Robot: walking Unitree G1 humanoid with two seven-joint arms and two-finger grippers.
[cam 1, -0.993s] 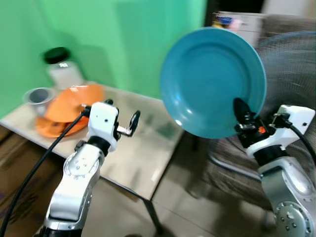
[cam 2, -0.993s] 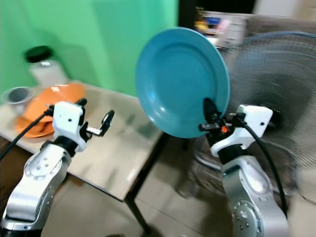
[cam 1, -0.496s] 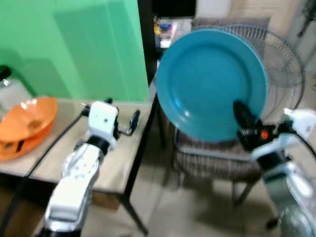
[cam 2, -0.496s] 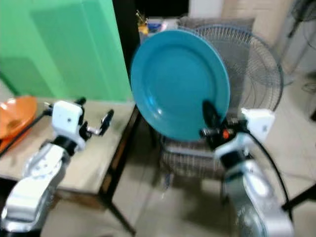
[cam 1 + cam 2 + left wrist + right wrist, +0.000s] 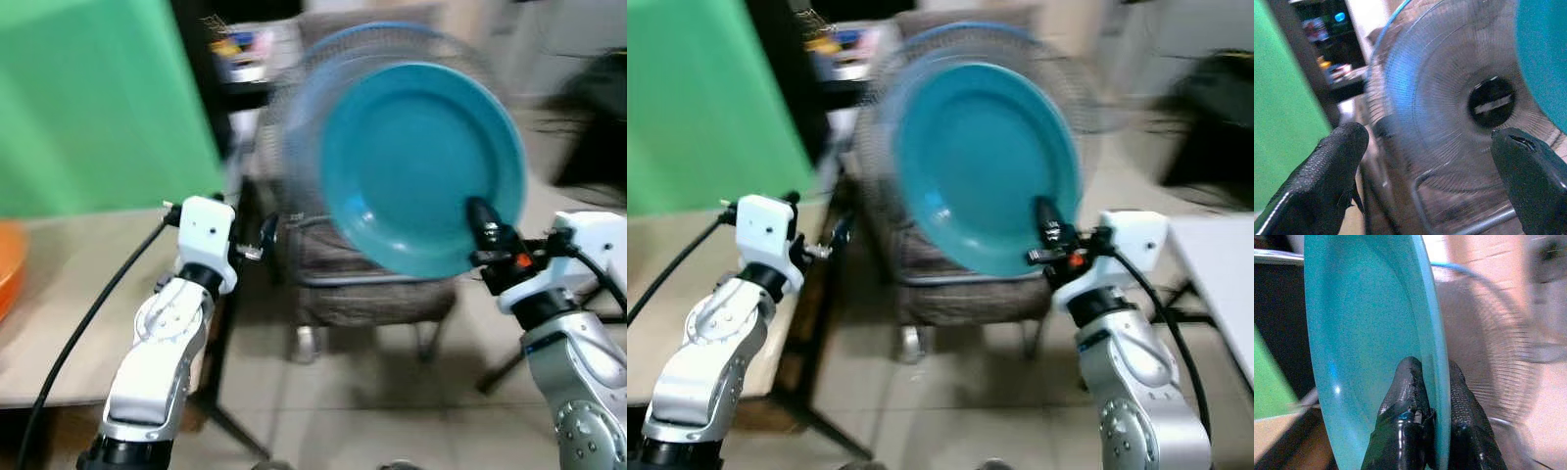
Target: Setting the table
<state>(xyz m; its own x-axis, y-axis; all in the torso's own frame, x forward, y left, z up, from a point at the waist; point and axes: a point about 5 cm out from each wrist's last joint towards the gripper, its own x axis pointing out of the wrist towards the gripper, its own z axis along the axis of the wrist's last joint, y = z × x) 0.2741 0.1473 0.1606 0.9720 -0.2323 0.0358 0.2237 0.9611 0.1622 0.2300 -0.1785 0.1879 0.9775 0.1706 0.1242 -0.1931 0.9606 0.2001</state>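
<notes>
I hold one teal plate upright in my right gripper, its hollow face turned toward my head camera, so it sits in the upper right of centre in the eye views. My two black fingers are pinched on the plate's lower rim, one on each face, with the rim running between them.

My left gripper is raised at left of centre in the eye views and has nothing in it; its two fingers stand wide apart.

Behind the plate stands one floor fan with a round wire cage, and below it one chair with a checked seat. One table lies along the left edge, before a green wall. The edge of one orange dish shows at the far left. The eye views are blurred.
</notes>
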